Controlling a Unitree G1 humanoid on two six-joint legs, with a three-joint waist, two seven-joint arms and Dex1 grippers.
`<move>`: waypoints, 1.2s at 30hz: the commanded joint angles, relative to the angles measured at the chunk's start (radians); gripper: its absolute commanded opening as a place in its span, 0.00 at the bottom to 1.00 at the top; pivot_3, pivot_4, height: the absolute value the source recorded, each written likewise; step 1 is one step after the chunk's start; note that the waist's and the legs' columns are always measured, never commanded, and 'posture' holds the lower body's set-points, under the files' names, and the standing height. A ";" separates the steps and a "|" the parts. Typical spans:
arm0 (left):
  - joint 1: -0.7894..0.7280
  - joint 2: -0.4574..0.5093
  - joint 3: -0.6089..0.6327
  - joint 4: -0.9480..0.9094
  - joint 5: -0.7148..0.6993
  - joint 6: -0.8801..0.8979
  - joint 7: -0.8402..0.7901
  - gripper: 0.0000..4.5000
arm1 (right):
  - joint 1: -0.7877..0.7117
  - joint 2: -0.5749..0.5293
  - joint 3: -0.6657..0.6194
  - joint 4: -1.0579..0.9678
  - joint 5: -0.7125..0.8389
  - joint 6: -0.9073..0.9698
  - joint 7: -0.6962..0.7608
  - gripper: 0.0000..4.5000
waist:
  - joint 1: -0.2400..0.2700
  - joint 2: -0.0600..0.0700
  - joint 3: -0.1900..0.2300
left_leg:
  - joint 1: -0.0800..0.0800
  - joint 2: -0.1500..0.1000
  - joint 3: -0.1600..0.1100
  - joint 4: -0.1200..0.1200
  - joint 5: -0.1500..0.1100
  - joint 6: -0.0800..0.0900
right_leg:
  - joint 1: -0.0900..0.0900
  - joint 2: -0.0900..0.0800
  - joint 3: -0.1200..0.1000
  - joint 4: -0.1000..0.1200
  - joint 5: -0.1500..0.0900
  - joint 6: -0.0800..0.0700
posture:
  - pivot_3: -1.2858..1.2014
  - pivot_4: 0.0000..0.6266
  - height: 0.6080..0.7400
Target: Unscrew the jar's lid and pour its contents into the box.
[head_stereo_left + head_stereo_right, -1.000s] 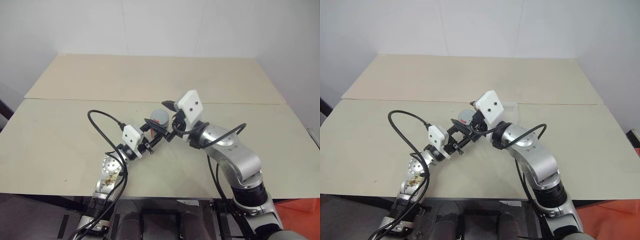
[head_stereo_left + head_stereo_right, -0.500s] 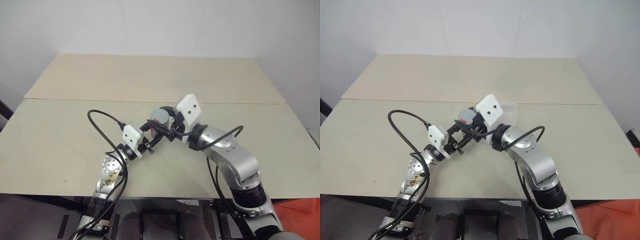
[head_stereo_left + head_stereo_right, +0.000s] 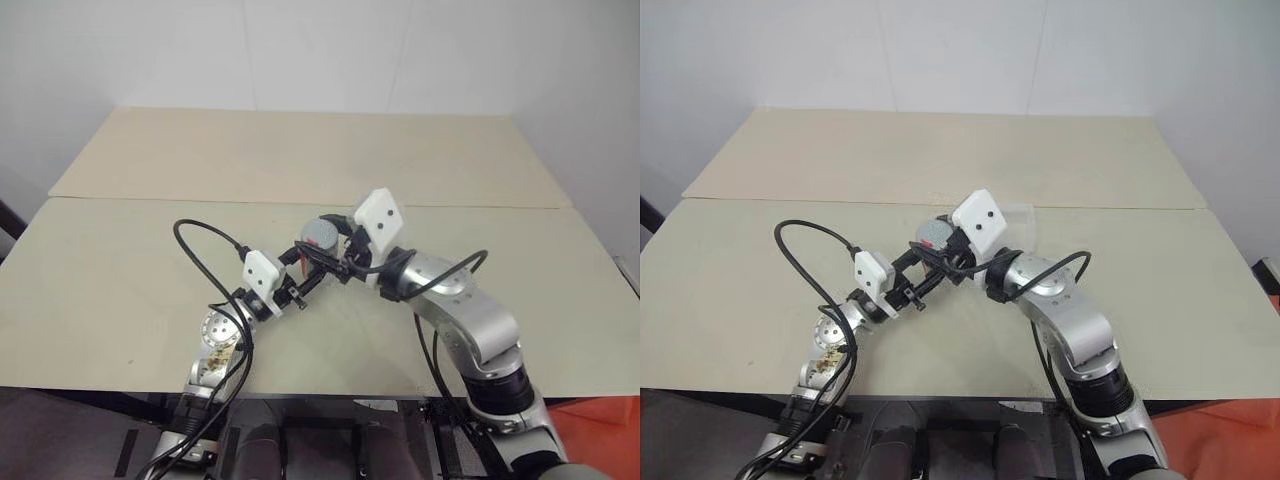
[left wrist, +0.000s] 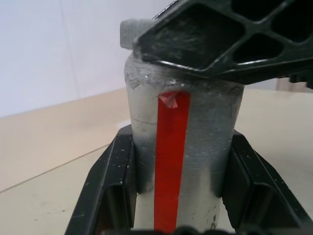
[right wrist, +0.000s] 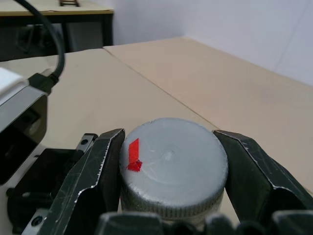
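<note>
Left gripper [image 4: 178,196] clamps the jar [image 4: 181,161], which bears a plain red stripe without writing; right gripper [image 5: 168,161] is clamped on its lid [image 5: 173,159], above the worktop [image 3: 130,260]

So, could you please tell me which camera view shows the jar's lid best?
The right wrist view: the lid shows its whole grey top between the pincer fingers. The left wrist view shows only its edge; the head views show it small and partly covered.

Jar [image 3: 931,233] held above table [image 3: 760,260], 2 end effectors, box [image 3: 1025,222] behind
</note>
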 commanded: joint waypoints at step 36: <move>0.007 0.069 -0.035 -0.190 -0.128 0.138 -0.179 0.43 | -0.503 -0.103 0.040 0.854 0.178 -0.477 1.058 0.99 | 0.004 0.001 0.001 | -0.001 0.001 0.000 -0.001 0.000 0.000 | -0.001 0.000 -0.001 0.001 0.000 -0.001 | 0.52 0.24 1.00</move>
